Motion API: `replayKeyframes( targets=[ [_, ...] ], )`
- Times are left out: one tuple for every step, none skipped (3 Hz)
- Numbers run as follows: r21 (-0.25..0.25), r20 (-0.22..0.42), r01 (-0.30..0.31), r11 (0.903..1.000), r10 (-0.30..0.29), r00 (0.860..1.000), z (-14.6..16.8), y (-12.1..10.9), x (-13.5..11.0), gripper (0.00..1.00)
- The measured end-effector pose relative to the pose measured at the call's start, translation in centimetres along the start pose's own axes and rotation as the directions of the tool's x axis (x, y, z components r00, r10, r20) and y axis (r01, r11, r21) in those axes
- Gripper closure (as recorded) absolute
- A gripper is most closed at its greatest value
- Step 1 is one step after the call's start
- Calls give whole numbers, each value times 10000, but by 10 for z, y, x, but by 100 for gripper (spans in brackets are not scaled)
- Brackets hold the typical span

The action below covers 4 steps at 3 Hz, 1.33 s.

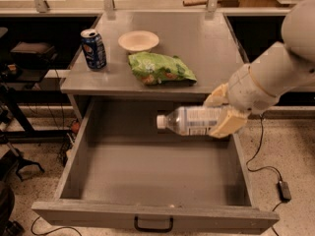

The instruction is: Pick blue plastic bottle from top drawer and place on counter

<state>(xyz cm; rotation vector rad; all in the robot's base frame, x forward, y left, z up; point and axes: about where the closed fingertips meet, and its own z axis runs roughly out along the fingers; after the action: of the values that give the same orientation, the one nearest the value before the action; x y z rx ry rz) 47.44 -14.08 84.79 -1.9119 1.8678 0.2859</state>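
Note:
The blue plastic bottle (189, 120), clear with a white cap and printed label, lies sideways in the air with its cap pointing left, above the open top drawer (152, 171) and just below the counter's front edge. My gripper (222, 112) is shut on the bottle's right end, its pale fingers (229, 123) above and below it. The white arm reaches in from the upper right. The grey counter (206, 48) lies behind the drawer.
On the counter stand a dark blue soda can (93, 48) at the left, a white bowl (138, 40) behind the middle, and a green chip bag (160, 69) near the front edge. A black handle (153, 225) is on the drawer front. Cables lie on the floor at both sides.

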Motion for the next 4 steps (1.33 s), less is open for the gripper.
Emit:
replayKeyframes(
  targets=[
    [780, 79, -464, 9959, 459, 9989, -30, -32, -21, 100],
    [1594, 229, -1494, 9758, 1477, 9888, -48, -70, -30, 100],
    [2282, 517, -3074, 9238, 3037, 9513, -64, -106, -24, 100],
    [2784, 818, -4729, 8360, 4700, 8789, -79, -131, -7, 100]
  ],
)
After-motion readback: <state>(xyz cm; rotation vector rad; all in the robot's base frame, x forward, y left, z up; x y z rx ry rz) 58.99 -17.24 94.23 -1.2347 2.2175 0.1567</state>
